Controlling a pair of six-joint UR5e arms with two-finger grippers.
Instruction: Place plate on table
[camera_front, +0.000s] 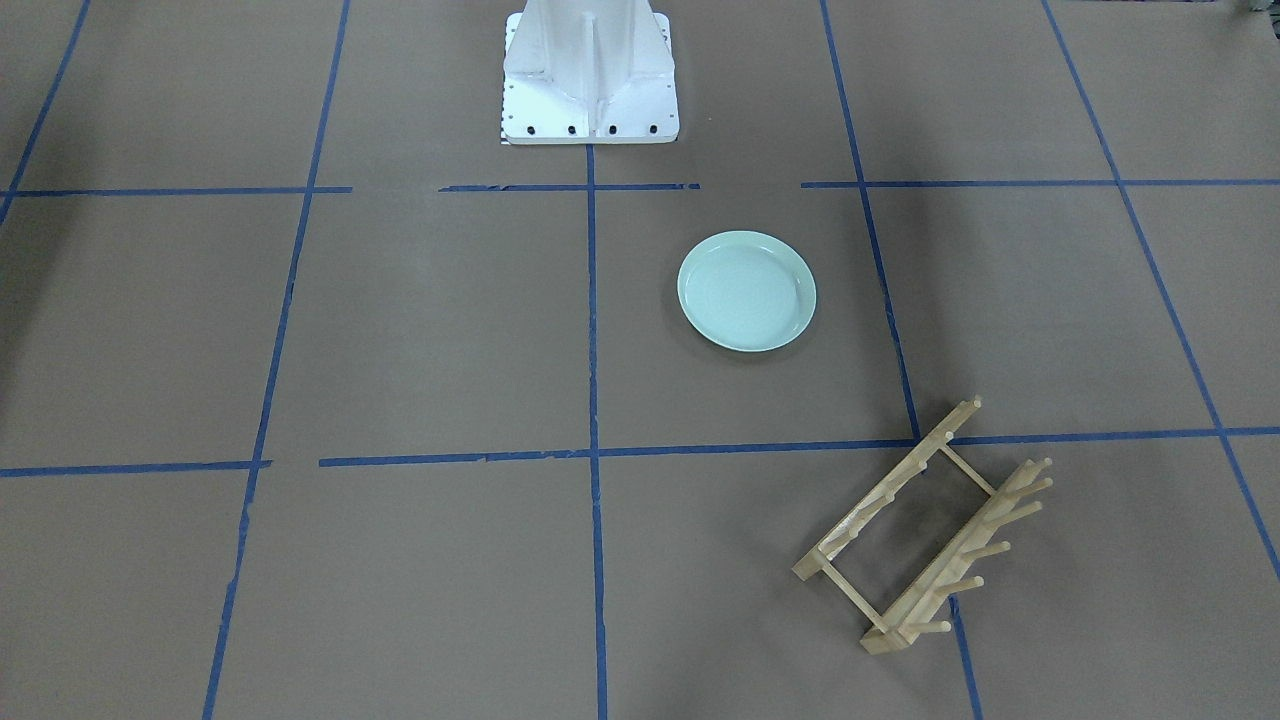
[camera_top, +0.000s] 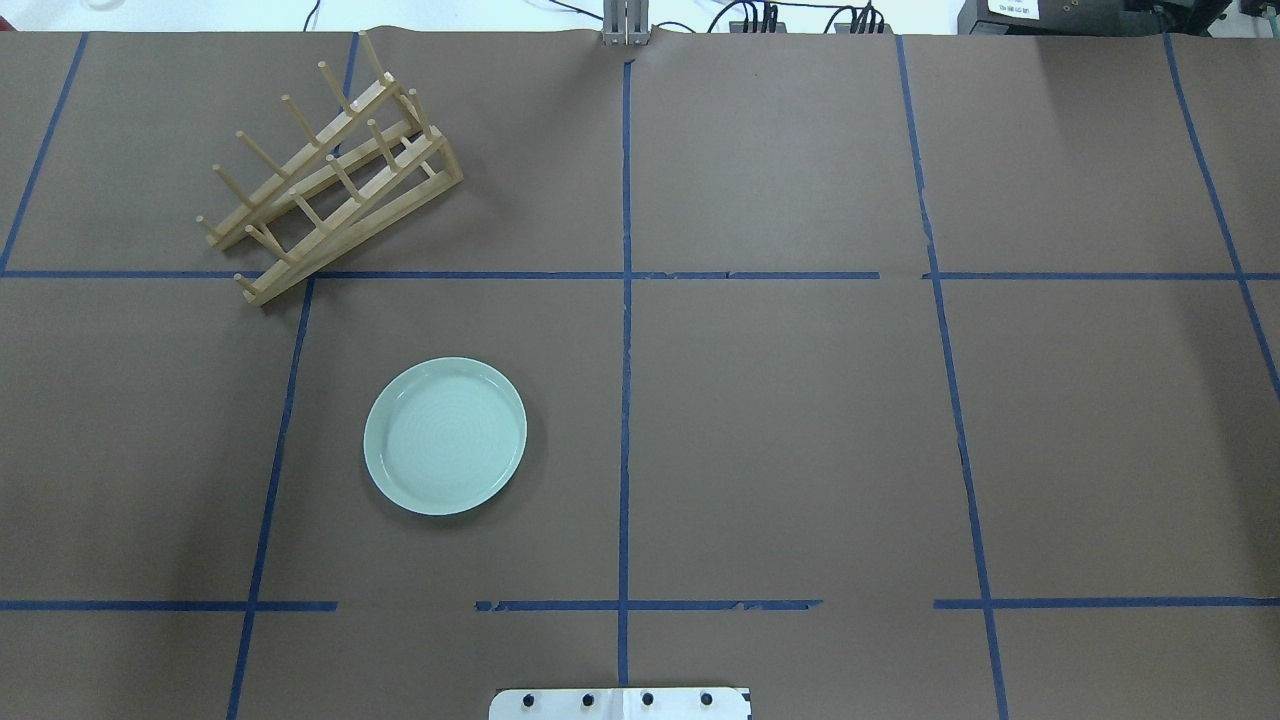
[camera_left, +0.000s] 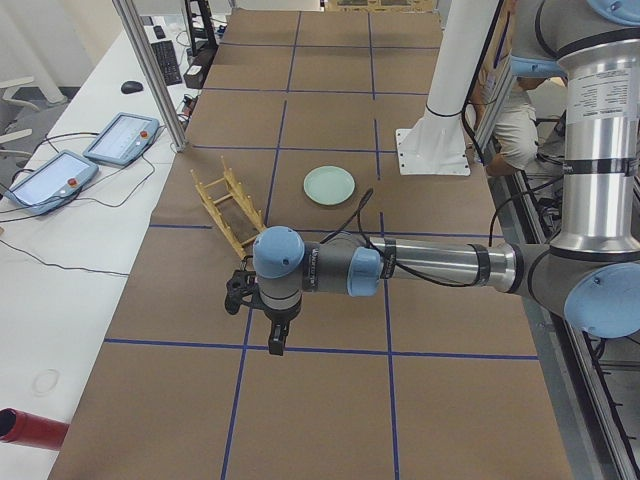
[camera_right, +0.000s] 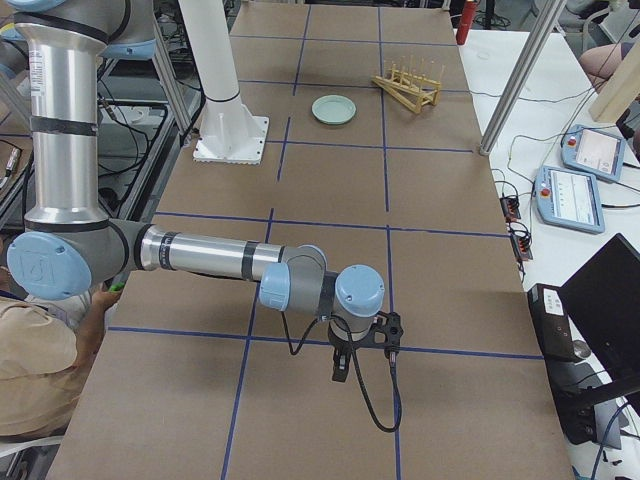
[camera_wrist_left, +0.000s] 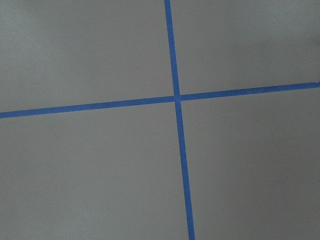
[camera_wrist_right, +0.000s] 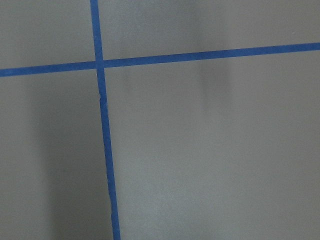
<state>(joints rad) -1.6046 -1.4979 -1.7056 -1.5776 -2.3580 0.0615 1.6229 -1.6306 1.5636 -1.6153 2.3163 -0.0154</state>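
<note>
The pale mint-green plate (camera_top: 445, 436) lies flat on the brown paper-covered table (camera_top: 780, 430), near the robot base; it also shows in the front view (camera_front: 747, 291), the left side view (camera_left: 329, 185) and the right side view (camera_right: 333, 109). My left gripper (camera_left: 276, 341) shows only in the left side view, far from the plate over a tape crossing; I cannot tell if it is open or shut. My right gripper (camera_right: 340, 367) shows only in the right side view, far from the plate; I cannot tell its state. Both wrist views show only bare table and blue tape.
An empty light wooden peg dish rack (camera_top: 330, 165) stands askew at the far left of the table, also in the front view (camera_front: 925, 530). The white robot base (camera_front: 588, 75) stands at the near middle edge. Tablets (camera_left: 120, 138) and cables lie on the side bench.
</note>
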